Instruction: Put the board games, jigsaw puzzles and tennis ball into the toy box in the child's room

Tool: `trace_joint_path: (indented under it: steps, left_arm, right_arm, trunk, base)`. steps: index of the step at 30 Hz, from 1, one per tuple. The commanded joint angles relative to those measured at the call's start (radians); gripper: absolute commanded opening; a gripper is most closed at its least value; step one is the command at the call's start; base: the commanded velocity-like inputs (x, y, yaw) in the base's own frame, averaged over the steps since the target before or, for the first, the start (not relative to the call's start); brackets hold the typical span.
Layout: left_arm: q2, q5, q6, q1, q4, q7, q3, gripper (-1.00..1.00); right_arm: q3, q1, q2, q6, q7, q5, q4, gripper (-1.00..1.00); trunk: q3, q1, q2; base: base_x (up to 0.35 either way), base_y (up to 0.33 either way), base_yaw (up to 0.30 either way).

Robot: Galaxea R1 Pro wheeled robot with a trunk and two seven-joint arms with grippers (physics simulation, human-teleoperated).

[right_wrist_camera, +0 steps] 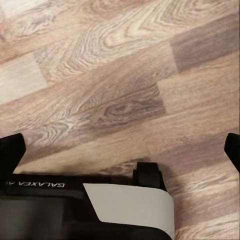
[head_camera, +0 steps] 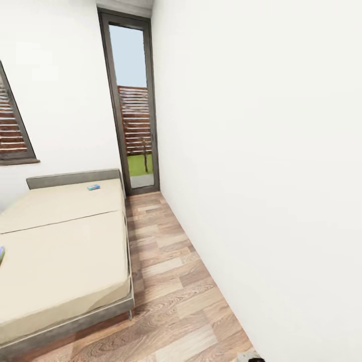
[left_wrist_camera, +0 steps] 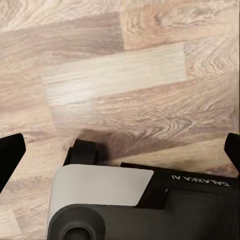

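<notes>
Cream bed (head_camera: 65,251) bears small blue box (head_camera: 93,187).

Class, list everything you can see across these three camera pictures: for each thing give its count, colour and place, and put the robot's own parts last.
Bed: one, cream mattress on grey base, headboard against the far wall.
Small box: one, blue, on the bed near its headboard.
Object at the picture's left edge: one, green and blue, on the bed, mostly cut off.
Glass door: one, dark frame, far end of the room.
Window: one, dark frame, far wall.
Floor: wood planks, beside the bed.
Robot base: grey and black, above the floor.
Left tool: one, black fingertips, wide apart.
Right tool: one, black fingertips, wide apart.
</notes>
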Motion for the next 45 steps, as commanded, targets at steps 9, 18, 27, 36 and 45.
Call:
trace_joint_path:
  steps: [9,18,27,36,45]
  left_arm:
    - [-0.011,0.034,0.087,-0.154,-0.002,-0.004,0.004,1.0]
    - [-0.06,0.105,0.12,-0.298,-0.006,0.0,0.033,1.0]
    - [-0.093,0.142,0.129,-0.391,-0.06,0.005,0.047,1.0]
    - [-0.107,0.207,0.124,-0.406,-0.11,0.006,0.066,1.0]
    - [-0.11,0.236,0.119,-0.371,-0.13,0.004,0.073,1.0]
  right_arm:
    - [0.0,-0.154,0.048,0.105,-0.018,0.0,-0.004,1.0]
    - [0.001,-0.298,0.096,0.146,-0.032,0.0,-0.012,1.0]
    - [0.002,-0.378,0.108,0.161,-0.034,0.0,-0.096,1.0]
    - [0.007,-0.39,0.114,0.183,-0.034,0.001,-0.153,1.0]
    - [0.009,-0.392,0.115,0.192,-0.033,0.002,-0.169,1.0]
  trunk:
    - [-0.001,0.0,-0.001]
    - [-0.001,0.0,-0.001]
    - [-0.003,0.0,-0.001]
    - [-0.006,0.0,-0.001]
    - [-0.01,0.0,-0.001]
  base:
    - [0.0,0.0,0.299]
    - [0.0,0.0,0.299]
    - [0.0,0.0,0.299]
    - [0.0,0.0,0.299]
    - [0.0,0.0,0.297]
